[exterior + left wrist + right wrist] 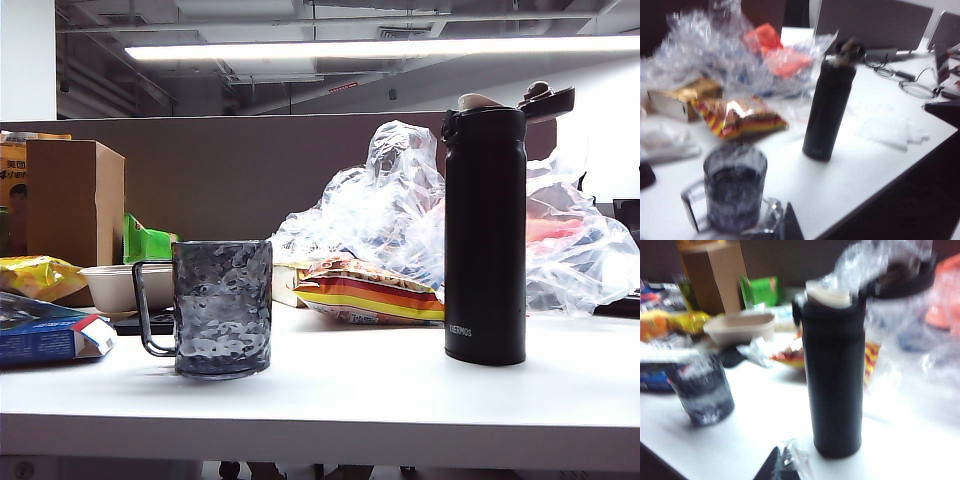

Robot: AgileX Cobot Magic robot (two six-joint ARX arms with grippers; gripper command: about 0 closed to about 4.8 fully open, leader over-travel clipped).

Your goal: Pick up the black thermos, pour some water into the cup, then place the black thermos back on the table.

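Black thermos (485,235): upright on the table (380,390), long axis vertical, flip lid hinged open, pale spout exposed. Landmark for all entries below.

Cup (222,308): upright on the same surface, well apart from the thermos on its left in the exterior view, handle turned away from the thermos. Dark contents suggested in the left wrist view; too blurred to confirm.

Right gripper (782,465): tip just visible at the frame edge, jaws closed together, holding nothing. Thermos directly ahead and close, filling the view; judged the nearer arm.

Left gripper (785,225): dark tip at the frame edge, also closed and empty. Cup immediately ahead, thermos farther off beyond it and to one side.

Neither arm visible in the exterior view.

Background behind the thermos: clear plastic bag (400,200), striped snack packet (365,295).

Status, as judgement: thermos back standing and untouched, so either nothing begun or task complete.
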